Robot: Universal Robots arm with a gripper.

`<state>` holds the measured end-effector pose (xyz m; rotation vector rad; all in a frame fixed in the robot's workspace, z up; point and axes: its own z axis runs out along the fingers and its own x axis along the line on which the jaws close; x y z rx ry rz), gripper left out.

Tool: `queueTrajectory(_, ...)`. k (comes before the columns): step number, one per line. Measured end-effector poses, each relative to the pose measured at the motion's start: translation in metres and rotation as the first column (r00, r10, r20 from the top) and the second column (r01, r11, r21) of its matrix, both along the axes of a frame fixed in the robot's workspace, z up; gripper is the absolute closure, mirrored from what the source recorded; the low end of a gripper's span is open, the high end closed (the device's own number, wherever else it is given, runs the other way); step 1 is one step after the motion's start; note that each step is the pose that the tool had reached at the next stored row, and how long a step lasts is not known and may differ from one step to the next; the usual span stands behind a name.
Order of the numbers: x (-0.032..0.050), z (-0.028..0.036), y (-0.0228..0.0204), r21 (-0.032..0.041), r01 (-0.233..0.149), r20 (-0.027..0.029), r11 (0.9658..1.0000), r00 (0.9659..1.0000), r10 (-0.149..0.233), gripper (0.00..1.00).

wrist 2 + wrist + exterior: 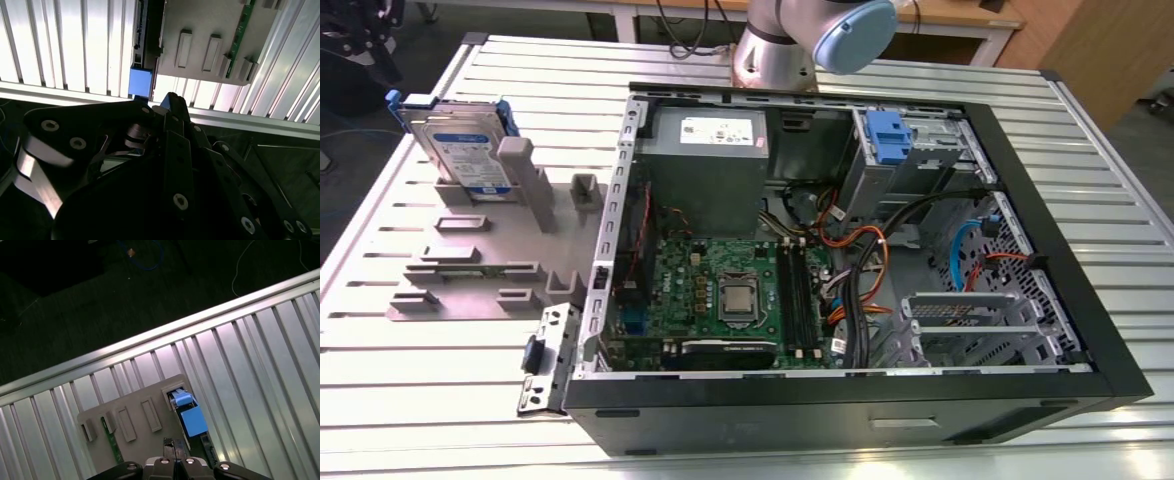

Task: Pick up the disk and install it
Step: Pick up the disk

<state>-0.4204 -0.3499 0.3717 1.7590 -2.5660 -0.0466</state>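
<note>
The disk, silver with a white-and-blue label and blue rails, stands upright in the grey slotted holder on the exterior view's left. In both wrist views it appears edge-on from above, as a blue rail end at the holder's edge. My gripper hovers above the holder near the table's edge, apart from the disk. Its fingertips are pressed together with nothing between them. In the exterior view the gripper is a dark shape at the upper left corner.
An open computer case lies on the slatted table, showing the motherboard, cables and a drive bay with a blue latch. A green memory stick sits in the holder. The table's edge drops to dark floor.
</note>
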Motion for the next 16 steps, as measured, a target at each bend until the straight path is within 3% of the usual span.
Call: queueTrajectory(16,0.0000,-0.0006,0.0000,-0.0001,-0.022,0.0000,0.9998,0.9998,0.022,0.89)
